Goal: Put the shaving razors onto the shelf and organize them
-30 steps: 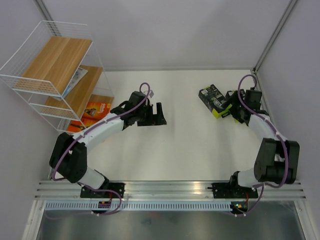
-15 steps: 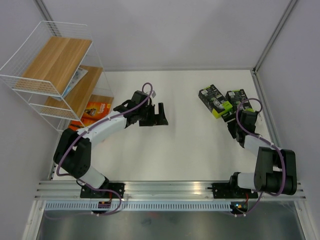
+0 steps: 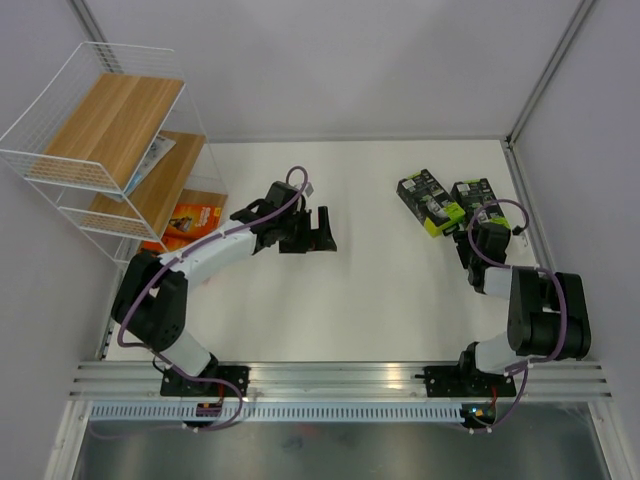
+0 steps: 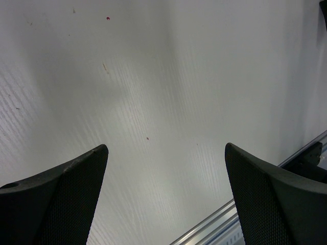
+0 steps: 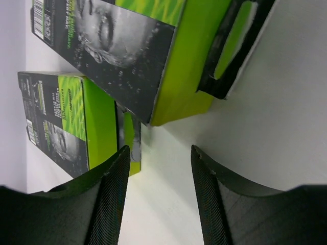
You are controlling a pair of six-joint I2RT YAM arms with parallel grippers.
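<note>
Two razor packs are not yet on the shelf. One black-and-lime box (image 5: 127, 46) lies flat just ahead of the gap between the right gripper's (image 5: 159, 153) jaws, with its lime end toward them. The second black-and-lime box (image 5: 66, 120) lies beside it, ahead of the finger on the left of the wrist view and outside it. The two boxes look close enough to touch at their near corners, though I cannot be sure. The right jaws stand apart and hold nothing.

The left gripper's (image 4: 166, 148) jaws are spread wide, with only bare table between and ahead of them. Well behind those jaws stands the shelf (image 3: 112, 118). The white-blue pack (image 3: 153, 153) is on its middle board and an orange box (image 3: 193, 221) is on the lowest. More orange shows just beside that box, probably its twin.

The likeliest trouble is crowding. A finger sliding down between the boxes could shove the neighbour aside, or the jaws could close on a corner and twist the box. The box lies flat, so the fingers may also simply push it along. The shelf is far from the right jaws, so the carry probably needs a handover, which adds a chance of a drop.

The table (image 4: 153, 76) is smooth, white and faintly ribbed, and offers little grip. Pale lilac walls (image 3: 350, 60) close it in, and an aluminium rail (image 3: 340, 378) runs behind both grippers.
</note>
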